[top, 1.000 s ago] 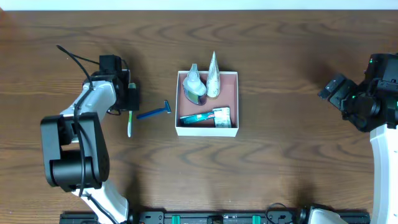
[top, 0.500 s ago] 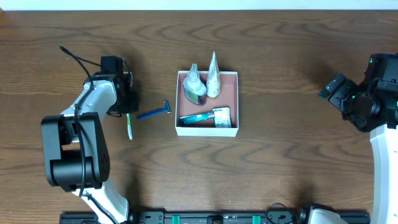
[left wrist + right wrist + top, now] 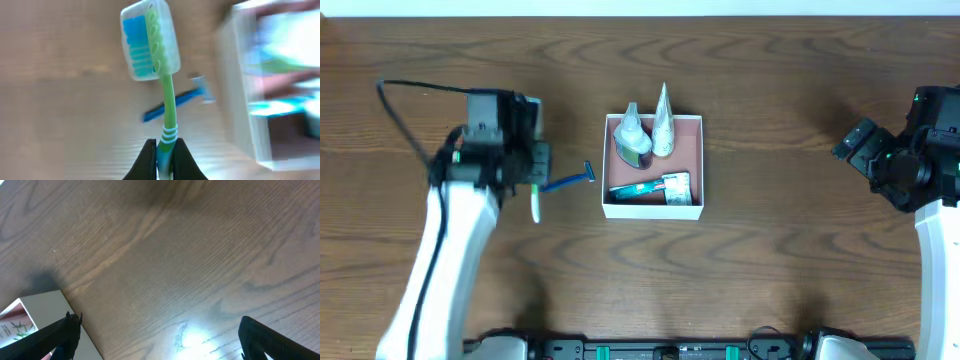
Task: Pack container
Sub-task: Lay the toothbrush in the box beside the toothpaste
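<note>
Container (image 3: 653, 209) sits at centre of frame on the table (image 3: 770, 260), open side up. Inside, a white tube (image 3: 663, 125) and a silver tube (image 3: 633, 140) lie in its upper half, and a flat tube (image 3: 650, 187) lies along its lower edge. Left gripper (image 3: 165, 146), left of centre, is clamped tight on the green handle of a toothbrush (image 3: 169, 95) with a capped head. Razor (image 3: 567, 181) lies between that gripper and the container, touching neither. Right gripper (image 3: 160, 335), at far right, is spread wide and holds nothing.
</note>
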`<action>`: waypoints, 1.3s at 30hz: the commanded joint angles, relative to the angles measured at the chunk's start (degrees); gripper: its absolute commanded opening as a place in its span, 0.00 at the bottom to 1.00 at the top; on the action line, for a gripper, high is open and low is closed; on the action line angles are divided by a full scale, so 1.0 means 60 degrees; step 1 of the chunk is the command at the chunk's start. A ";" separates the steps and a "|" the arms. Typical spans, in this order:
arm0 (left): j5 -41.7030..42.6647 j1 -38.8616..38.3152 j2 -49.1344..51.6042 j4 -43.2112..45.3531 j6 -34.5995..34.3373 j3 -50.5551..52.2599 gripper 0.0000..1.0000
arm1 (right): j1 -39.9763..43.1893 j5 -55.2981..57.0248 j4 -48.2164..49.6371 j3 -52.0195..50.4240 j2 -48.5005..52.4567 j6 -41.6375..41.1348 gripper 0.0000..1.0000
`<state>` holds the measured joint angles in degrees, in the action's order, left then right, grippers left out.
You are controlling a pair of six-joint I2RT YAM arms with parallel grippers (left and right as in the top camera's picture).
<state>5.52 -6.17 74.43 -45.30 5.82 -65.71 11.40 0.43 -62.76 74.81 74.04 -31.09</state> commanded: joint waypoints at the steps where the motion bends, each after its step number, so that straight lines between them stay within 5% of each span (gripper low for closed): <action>1: 0.0270 -0.1122 -0.1213 -0.0200 0.0182 -0.0033 0.06 | 0.0055 0.0000 -0.0011 0.0011 0.0018 -0.0025 0.99; 5: 0.0270 -0.2965 -0.2095 -0.0306 0.1355 -0.0033 0.06 | 0.0055 0.0004 -0.0011 0.0011 0.0018 -0.0025 0.99; 10: 0.0262 -0.5326 -0.1898 -0.0291 0.4681 0.0062 0.06 | 0.0055 0.0000 -0.0011 0.0011 0.0018 -0.0025 0.99; 15: 0.0069 -0.6207 -0.0616 0.0127 0.7493 0.0182 0.06 | 0.0055 0.0004 -0.0011 0.0011 0.0018 -0.0025 0.99; 27: -0.1104 -0.6160 0.3005 0.3588 0.8131 0.0182 0.15 | 0.0055 0.0004 -0.0011 0.0011 0.0018 -0.0025 0.99; 30: -0.1115 -0.6124 0.3191 0.3621 0.7923 0.0182 0.30 | 0.0055 0.0004 -0.0011 0.0011 0.0018 -0.0025 0.99; 39: -0.1861 -0.6080 0.2113 0.3177 0.6579 0.0087 0.43 | 0.0055 0.0004 -0.0011 0.0011 0.0018 -0.0025 0.99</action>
<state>-3.44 -42.74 92.27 -24.93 49.71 -65.17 11.42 0.43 -62.81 74.81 74.04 -31.07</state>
